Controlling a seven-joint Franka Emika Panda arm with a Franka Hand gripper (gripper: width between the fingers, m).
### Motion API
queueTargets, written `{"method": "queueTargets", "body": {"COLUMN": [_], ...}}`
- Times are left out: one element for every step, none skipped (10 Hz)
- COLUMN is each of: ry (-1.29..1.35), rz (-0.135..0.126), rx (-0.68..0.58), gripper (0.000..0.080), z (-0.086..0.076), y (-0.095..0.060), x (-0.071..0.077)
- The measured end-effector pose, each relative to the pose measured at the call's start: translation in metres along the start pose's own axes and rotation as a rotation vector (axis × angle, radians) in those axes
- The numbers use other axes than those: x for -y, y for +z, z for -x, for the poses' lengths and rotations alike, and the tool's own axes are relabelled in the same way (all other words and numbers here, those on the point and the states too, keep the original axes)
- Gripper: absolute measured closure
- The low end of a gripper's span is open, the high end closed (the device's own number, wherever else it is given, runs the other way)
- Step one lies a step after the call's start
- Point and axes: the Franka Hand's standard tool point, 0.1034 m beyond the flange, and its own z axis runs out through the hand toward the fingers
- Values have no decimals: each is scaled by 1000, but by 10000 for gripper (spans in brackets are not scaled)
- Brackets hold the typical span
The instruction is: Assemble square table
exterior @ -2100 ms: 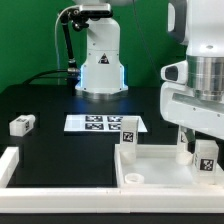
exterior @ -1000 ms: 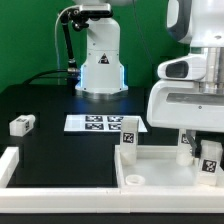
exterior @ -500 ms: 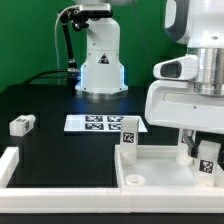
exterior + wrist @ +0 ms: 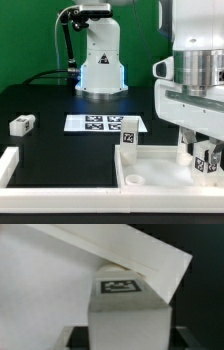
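The white square table slab [image 4: 160, 180] lies at the front of the exterior view, rim up. One leg block [image 4: 128, 134] stands upright in its far left corner. My gripper [image 4: 205, 160] is at the slab's near right corner, shut on a second tagged leg block [image 4: 207, 156] that stands upright there. In the wrist view this leg [image 4: 122, 287] fills the gap between my dark fingers [image 4: 78, 337], its far end at the slab's corner [image 4: 150, 258]. A third leg block [image 4: 22, 124] lies loose on the table at the exterior view's left.
The marker board [image 4: 100, 124] lies flat behind the slab. A long white rail [image 4: 10, 163] runs along the front left. The arm's base [image 4: 100, 60] stands at the back centre.
My wrist has turned about its upright axis over the slab's right corner. The held leg block has stayed at that corner. Nothing else has moved.
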Motion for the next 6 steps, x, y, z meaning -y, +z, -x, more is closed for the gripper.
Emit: {"method": "queueTargets", "body": {"ry": [71, 146, 249, 428, 598, 732], "rz": [3, 6, 13, 25, 20, -7], "rx": [1, 2, 11, 26, 38, 51], "gripper": [504, 504, 504, 504, 504, 504], "z": [0, 1, 1, 2, 3, 3], "y": [0, 0, 0, 0, 0, -1], "x": [-1, -1, -2, -3, -2, -3]}}
